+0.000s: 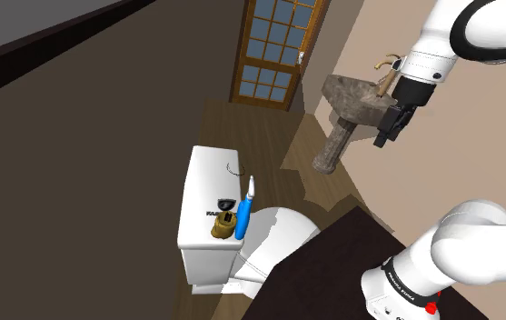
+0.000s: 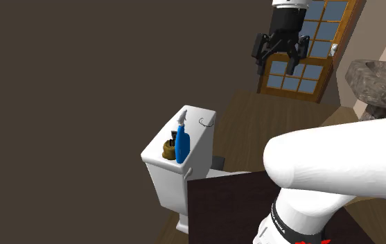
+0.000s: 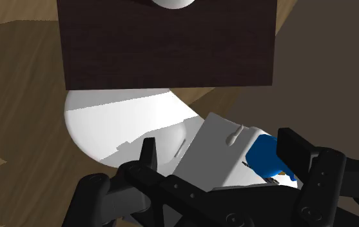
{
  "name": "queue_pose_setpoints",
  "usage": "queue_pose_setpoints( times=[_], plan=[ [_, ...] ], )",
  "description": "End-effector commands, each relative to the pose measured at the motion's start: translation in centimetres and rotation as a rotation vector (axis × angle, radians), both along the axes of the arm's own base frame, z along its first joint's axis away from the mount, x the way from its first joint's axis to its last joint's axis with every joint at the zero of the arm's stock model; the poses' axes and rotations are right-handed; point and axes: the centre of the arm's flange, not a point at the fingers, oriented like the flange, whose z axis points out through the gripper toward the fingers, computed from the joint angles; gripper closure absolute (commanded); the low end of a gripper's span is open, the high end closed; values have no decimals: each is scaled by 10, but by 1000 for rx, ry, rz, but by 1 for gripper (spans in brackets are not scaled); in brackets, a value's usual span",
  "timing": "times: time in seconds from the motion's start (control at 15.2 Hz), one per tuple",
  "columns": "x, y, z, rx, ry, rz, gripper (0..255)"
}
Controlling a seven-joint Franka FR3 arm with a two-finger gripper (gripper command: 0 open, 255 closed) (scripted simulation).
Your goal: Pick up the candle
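Stand top (image 1: 332,264), dark brown, lies nearest, with the white toilet (image 1: 282,227) just beyond it. On the tank lid (image 1: 207,186) the small brown candle (image 1: 224,228) sits just beside a blue spray bottle (image 1: 243,216) at the lid's nearer end. High above hangs the gripper (image 1: 389,127), its fingers spread and holding nothing, with the stone sink (image 1: 355,95) and glazed door (image 1: 278,50) behind.

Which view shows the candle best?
Shoulder view: the brown candle sits in plain sight on the white toilet tank, beside the blue bottle. Second exterior view shows it darker, against the bottle. Wrist view: cannot tell.
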Motion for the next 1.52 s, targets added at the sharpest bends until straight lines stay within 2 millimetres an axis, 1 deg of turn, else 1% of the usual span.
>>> queue_pose_setpoints(
  times=[0.0, 0.73, 1.45],
  plan=[
    [0, 0, 0, 0, 0, 0, 0],
    [69, 73, -103, -2, -44, 209, 0],
    [126, 159, -204, -5, -88, 419, 0]
  ],
)
